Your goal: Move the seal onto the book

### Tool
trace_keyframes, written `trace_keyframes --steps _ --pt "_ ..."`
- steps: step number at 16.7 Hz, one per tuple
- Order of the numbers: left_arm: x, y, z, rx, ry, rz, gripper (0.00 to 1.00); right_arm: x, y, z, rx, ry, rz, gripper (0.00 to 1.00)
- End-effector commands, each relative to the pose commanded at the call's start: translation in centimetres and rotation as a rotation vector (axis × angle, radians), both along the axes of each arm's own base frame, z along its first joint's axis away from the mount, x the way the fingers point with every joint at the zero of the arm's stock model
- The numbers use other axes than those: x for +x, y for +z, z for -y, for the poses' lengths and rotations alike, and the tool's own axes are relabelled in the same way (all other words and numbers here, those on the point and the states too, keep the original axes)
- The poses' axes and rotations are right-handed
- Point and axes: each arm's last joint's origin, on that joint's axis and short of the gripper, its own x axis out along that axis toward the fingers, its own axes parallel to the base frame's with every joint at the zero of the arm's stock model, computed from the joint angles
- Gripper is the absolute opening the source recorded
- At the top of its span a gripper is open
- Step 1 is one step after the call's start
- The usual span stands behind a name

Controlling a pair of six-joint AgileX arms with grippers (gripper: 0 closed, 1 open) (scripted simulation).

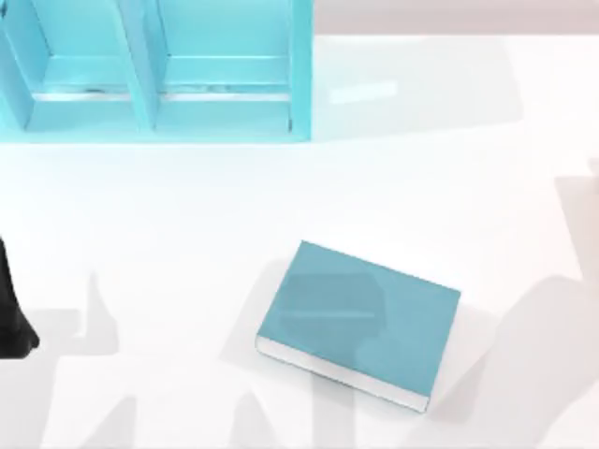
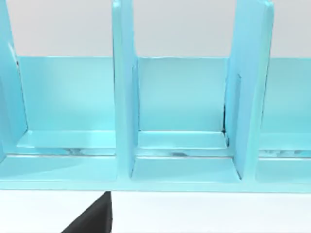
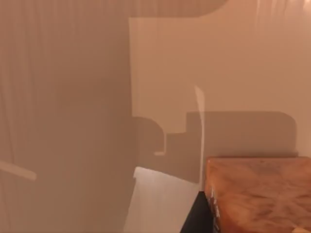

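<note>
Lying flat on the white table (image 1: 140,215), the book (image 1: 360,323) sits a little right of centre in the top view, teal cover up, white page edges along its near side, its long axis skewed so it runs from upper left down to lower right. Cover bare, nothing resting on it

Seal (image 3: 260,194): the right wrist view has an orange-brown blocky body pressed very close to the lens, a dark part just beside it. Knob not made out. Judgement: the seal is up at the right pincer, probably carried, though whether the fingers are clamped on it or apart I cannot tell

Right arm: the top view gives broad grey shadows falling across the table's right side and onto the book's left and middle part. Judgement: the right arm is the nearer one, and the coming move turns on the book lying leftward and toward the table's middle from it; setting down on the wide cover needs no fine alignment with the skewed axis

Left arm (image 1: 14,318): dark shape at the far left edge of the top view, well apart from the book, parked. Its wrist view faces the teal shelf unit (image 2: 184,121), 3 open compartments, with a dark part at the lower edge; pincer state cannot be told

Top view gives the book's lie; right wrist view gives the seal's block
</note>
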Motion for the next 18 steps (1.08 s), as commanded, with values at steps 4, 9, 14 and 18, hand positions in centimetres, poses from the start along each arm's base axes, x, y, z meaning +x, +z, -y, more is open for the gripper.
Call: trace_keyframes --steps 4,9,14,18 --pt "0.0 0.0 0.0 0.0 0.0 0.0 1.0 0.8 3.5 -0.5 -0.041 -0.039 0.065 0.0" --pt "0.0 0.0 0.0 0.0 0.0 0.0 1.0 1.4 13.6 -4.9 -0.098 -0.135 0.222 0.0" --pt "0.0 0.0 0.0 0.0 0.0 0.0 1.0 -0.5 18.8 -11.4 -0.044 -0.093 0.213 0.0" --pt "0.0 0.0 0.0 0.0 0.0 0.0 1.0 0.0 15.9 -14.4 -0.005 -0.024 0.038 0.0"
